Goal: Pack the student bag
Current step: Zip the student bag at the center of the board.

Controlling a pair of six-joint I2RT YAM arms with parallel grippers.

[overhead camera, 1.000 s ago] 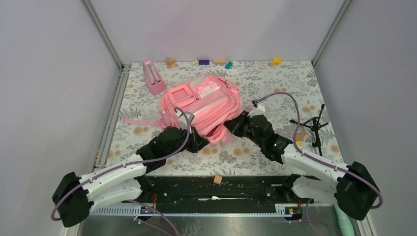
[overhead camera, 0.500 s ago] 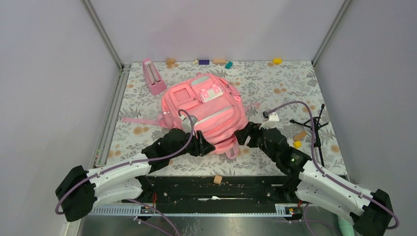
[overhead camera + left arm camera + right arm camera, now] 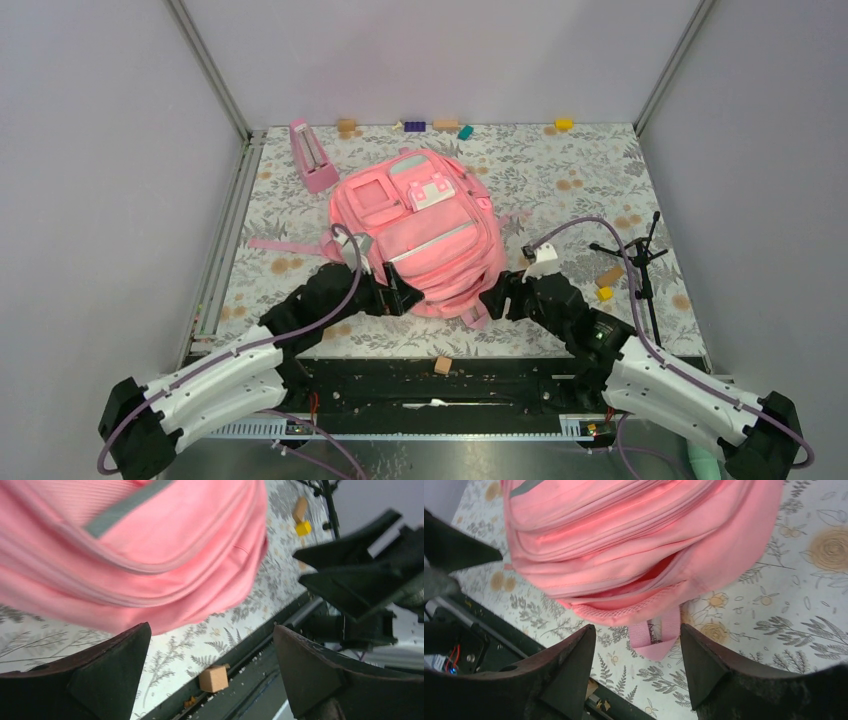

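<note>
The left pincer is wide open and holds nothing. The right pincer is open too, and empty. Both hang low over the worktop, just beside the near end of the bag, one at each corner. The pink bag lies flat in the middle of the flowery worktop, front side up, with a strap poking out to the left. From the right wrist I can see a dark slit along the bag's near end, so its mouth looks a little bit open. A small pink loop hangs below it. I think the bag is laid out ready and nothing is going in yet. Next, one pincer would need to pull that mouth wide while the other fetches a thing. That could be the little wooden block at the near edge, or the yellow block by the black stand. A pink pointy thing stands at the far left. I can read no words or labels anywhere.
</note>
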